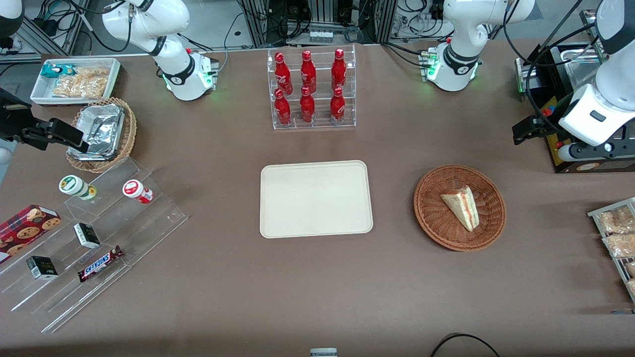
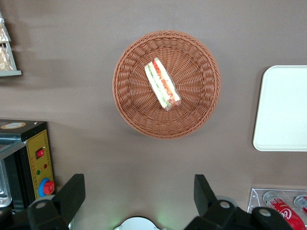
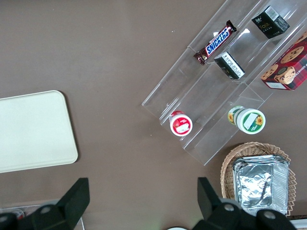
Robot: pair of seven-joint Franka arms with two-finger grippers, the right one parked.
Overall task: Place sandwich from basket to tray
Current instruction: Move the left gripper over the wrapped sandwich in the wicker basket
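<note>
One sandwich (image 1: 462, 207) lies on its side in the round wicker basket (image 1: 431, 215), its red and green filling edge showing in the wrist view. Beside the basket, toward the parked arm's end of the table, sits the cream tray (image 1: 316, 199), bare. The working arm is raised at its own end of the table, farther from the front camera than the basket, with its wrist pointing straight down. Its gripper (image 2: 139, 199) hangs well above the tabletop, fingers (image 2: 73, 191) spread wide apart and holding nothing.
</note>
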